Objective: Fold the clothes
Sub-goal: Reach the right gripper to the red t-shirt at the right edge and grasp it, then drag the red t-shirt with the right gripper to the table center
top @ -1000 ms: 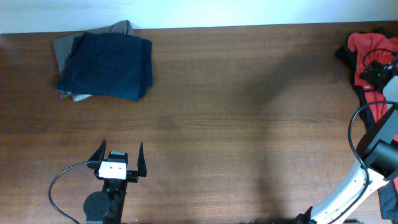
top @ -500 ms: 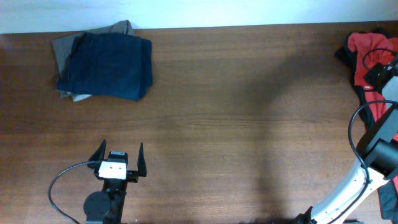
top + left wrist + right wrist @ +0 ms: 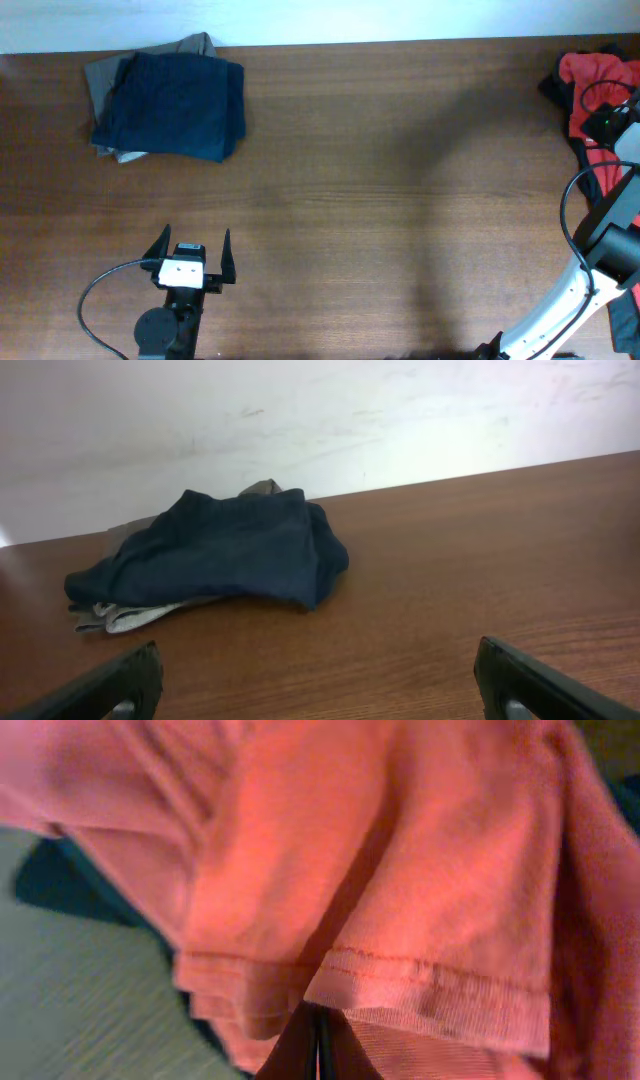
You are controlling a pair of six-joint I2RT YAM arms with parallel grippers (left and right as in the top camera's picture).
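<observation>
Right hand (image 3: 318,1038) tight on red T-shirt (image 3: 400,870)

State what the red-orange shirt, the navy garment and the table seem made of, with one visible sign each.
The red-orange shirt: soft matte knit, probably cotton; stitched hem, limp folds.
The navy garment: matte cloth, fibre unclear; soft creases.
The table: wood or wood-look laminate, low sheen; brown grain lines.

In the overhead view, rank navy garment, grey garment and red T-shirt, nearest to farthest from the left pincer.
1. Navy garment, back left.
2. Grey garment, beneath it; too close to call.
3. Red T-shirt, far right edge.
</observation>
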